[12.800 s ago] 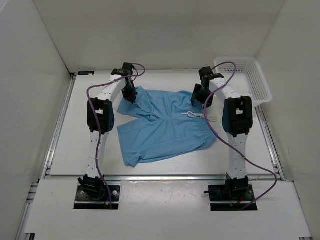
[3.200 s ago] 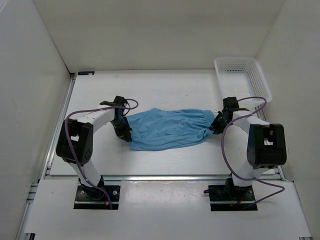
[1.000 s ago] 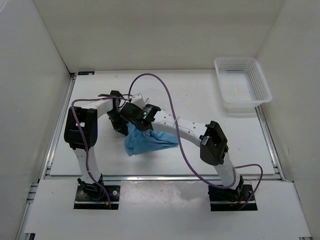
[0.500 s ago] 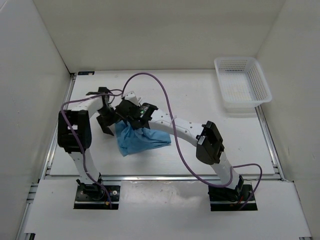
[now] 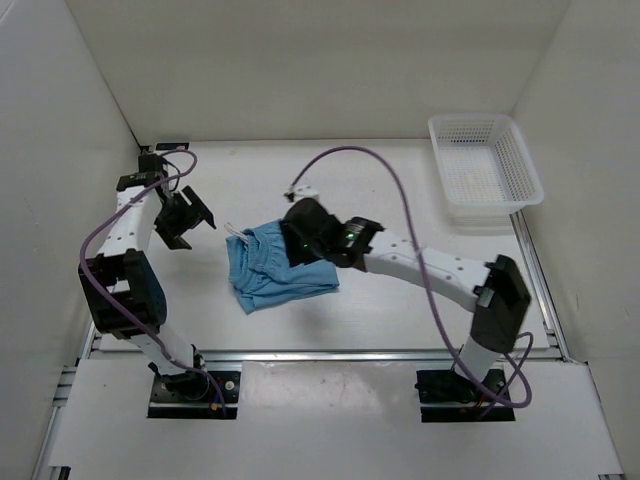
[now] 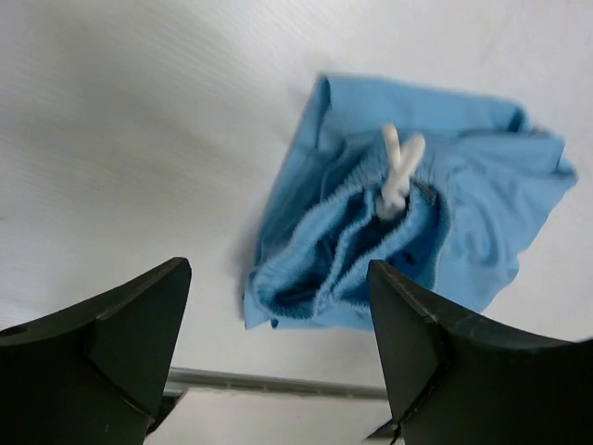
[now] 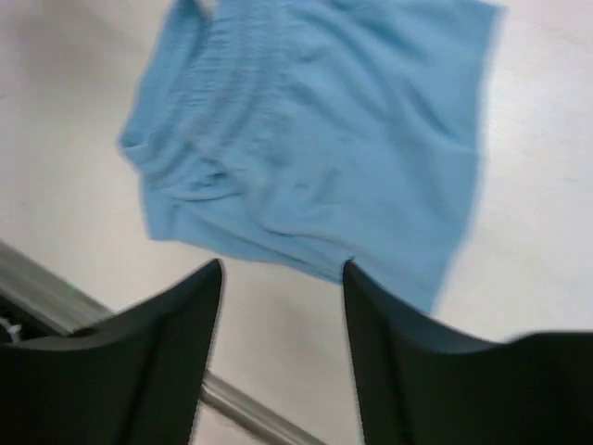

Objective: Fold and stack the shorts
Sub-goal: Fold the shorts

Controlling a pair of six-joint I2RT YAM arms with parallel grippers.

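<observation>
- I see the shorts [image 5: 268, 270] lying on the counter [image 5: 400, 180] as a small folded bundle, a little left of the middle.
- In the left wrist view, the shorts [image 6: 463, 195] show the gathered waistband [image 6: 338, 255] on top, and the white drawstring [image 6: 398, 171] lies over it.
- The left gripper [image 5: 187, 220] is to the left of the bundle and clearly apart from it. In its own camera the left gripper [image 6: 278, 276] has the fingers [image 6: 130, 315] spread wide with nothing between them.
- The right gripper [image 5: 300, 243] is over the right side of the bundle, and its arm reaches in from the right. From the top view I cannot tell if it touches the cloth.
- In the right wrist view, the right gripper [image 7: 281, 271] has its fingers [image 7: 157, 324] released. I see only the counter in the gap, and the shorts [image 7: 306, 139] lie beyond the tips.
- The white basket [image 5: 527, 160] stands at the far right corner of the counter, well apart from the shorts.
</observation>
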